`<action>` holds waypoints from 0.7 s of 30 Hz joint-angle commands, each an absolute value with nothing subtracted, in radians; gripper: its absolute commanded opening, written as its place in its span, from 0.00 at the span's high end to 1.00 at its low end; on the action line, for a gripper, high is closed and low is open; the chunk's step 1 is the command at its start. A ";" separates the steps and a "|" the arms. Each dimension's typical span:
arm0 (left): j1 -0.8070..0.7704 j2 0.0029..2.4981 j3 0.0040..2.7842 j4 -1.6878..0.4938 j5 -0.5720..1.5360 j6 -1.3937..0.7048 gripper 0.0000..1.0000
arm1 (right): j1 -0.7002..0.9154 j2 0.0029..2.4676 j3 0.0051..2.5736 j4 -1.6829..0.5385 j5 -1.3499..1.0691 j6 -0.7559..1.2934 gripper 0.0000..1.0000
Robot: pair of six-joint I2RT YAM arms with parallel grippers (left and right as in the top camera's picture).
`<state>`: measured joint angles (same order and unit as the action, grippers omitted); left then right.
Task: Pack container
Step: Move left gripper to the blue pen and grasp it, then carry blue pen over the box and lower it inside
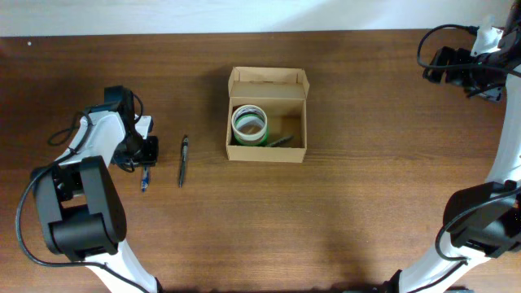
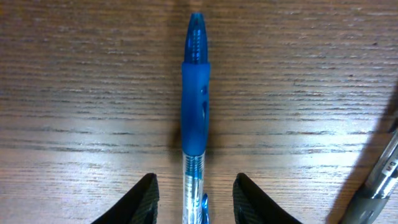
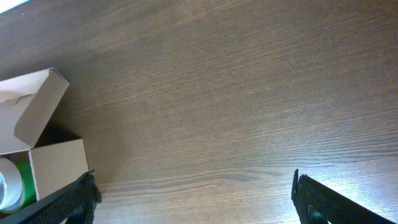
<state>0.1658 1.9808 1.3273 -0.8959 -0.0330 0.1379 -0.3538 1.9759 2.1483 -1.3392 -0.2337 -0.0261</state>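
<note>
The container [image 1: 267, 151] is a tan cardboard box at the table's middle, its lid flap open at the back. A green and white tape roll [image 1: 249, 124] and a dark pen lie inside it. The box also shows at the left edge of the right wrist view [image 3: 56, 162]. My left gripper [image 2: 195, 198] is open, low over the table, with a blue pen [image 2: 195, 106] lying between its fingers; neither finger touches it. The blue pen also shows in the overhead view [image 1: 145, 178]. My right gripper [image 3: 194, 198] is wide open and empty, at the far right back of the table.
A dark grey pen [image 1: 183, 160] lies on the table between the left gripper and the box; its end shows at the right edge of the left wrist view [image 2: 375, 186]. The wooden table [image 1: 358, 203] spreads round the box.
</note>
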 commanded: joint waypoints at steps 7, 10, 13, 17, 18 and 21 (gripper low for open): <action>0.168 2.045 1.320 -0.886 -0.017 0.177 0.65 | -0.354 1.980 2.145 -1.340 -0.228 -0.021 0.01; 0.168 2.056 1.320 -0.885 -0.018 0.177 0.71 | -0.354 1.980 2.145 -1.340 -0.228 -0.021 0.01; 0.168 2.060 1.320 -0.881 -0.018 0.177 0.82 | -0.354 1.980 2.145 -1.340 -0.228 -0.021 0.01; 0.167 2.059 1.320 -0.884 -0.017 0.177 0.98 | -0.354 1.980 2.145 -1.340 -0.228 -0.021 0.01; 0.167 2.059 1.323 -0.890 -0.018 0.178 0.98 | -0.354 1.980 2.145 -1.340 -0.228 -0.021 0.01; 0.164 2.057 1.370 -0.935 0.004 0.185 0.98 | -0.354 1.980 2.145 -1.340 -0.228 -0.021 0.01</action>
<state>0.1669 2.0201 1.3388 -0.9005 -0.0410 0.1677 -0.3538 1.9759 2.1483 -1.3392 -0.2337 -0.0265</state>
